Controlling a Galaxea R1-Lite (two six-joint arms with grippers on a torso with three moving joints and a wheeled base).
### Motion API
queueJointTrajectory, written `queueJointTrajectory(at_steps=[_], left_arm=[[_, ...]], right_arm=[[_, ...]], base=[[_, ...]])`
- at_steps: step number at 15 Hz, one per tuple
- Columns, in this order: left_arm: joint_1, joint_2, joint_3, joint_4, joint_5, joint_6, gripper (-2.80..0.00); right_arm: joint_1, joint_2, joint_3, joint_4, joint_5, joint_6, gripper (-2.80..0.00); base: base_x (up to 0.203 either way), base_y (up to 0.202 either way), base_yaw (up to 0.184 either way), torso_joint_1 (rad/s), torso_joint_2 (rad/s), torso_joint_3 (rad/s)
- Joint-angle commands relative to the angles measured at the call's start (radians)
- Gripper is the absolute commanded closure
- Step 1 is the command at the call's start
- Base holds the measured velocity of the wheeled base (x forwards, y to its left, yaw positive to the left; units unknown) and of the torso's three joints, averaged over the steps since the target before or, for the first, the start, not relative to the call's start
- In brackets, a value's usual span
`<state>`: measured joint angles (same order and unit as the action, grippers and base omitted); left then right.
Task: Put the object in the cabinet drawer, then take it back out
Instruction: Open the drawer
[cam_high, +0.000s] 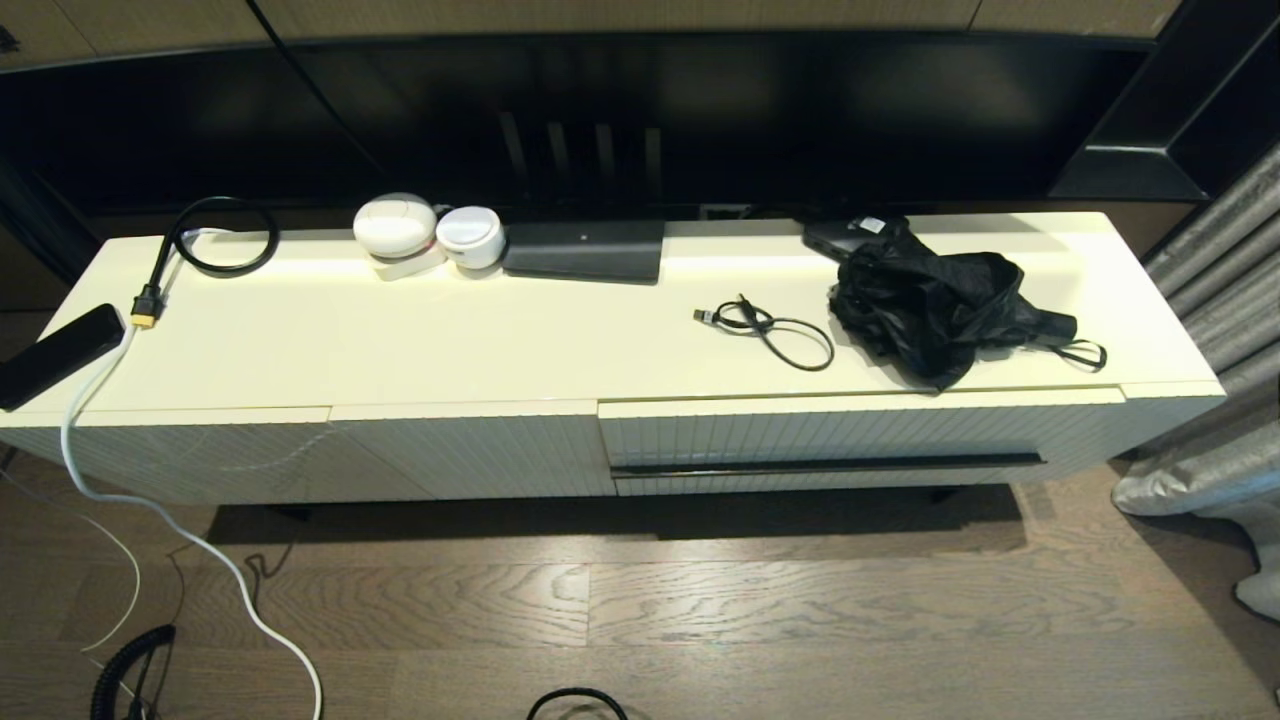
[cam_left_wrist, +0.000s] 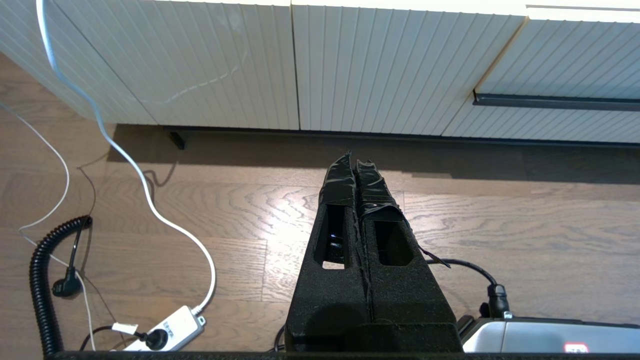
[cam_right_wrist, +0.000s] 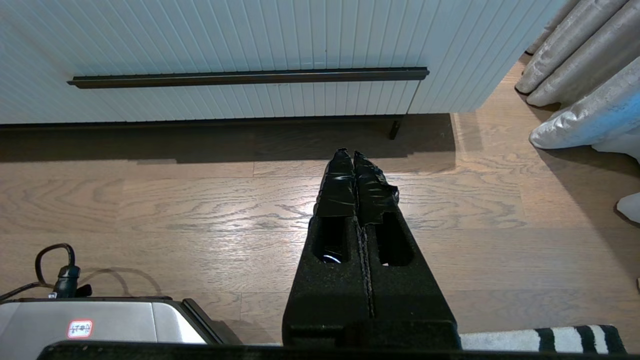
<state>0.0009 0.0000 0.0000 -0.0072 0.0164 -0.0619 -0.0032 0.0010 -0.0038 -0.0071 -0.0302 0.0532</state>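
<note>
The cabinet drawer is closed on the right half of the cream cabinet, its black handle bar running along the ribbed front. The same handle bar faces my right gripper, which hangs shut and empty above the wooden floor, well short of the drawer. My left gripper is likewise shut and empty over the floor, before the plain ribbed panels, with the handle bar off to one side. A crumpled black umbrella and a coiled black cable lie on the cabinet top above the drawer. Neither arm shows in the head view.
On the cabinet top stand two white round devices, a black box, a looped black cable and a black remote. A white cord trails to the floor. Grey curtains hang at the right.
</note>
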Motion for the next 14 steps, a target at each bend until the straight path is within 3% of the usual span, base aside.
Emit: queueJointTrajectory(at_steps=[1,14], left_arm=[[-0.001,0.000,0.000,0.000,0.000,-0.001,0.00],[0.001,0.000,0.000,0.000,0.000,-0.001,0.00]], right_arm=[[0.000,0.001,0.001,-0.002,0.000,-0.001,0.00],[0.000,-0.004,-0.008,0.016,-0.008,-0.010,0.00]], base=[[0.000,0.000,0.000,0.000,0.00,0.000],[0.000,0.000,0.000,0.000,0.00,0.000]])
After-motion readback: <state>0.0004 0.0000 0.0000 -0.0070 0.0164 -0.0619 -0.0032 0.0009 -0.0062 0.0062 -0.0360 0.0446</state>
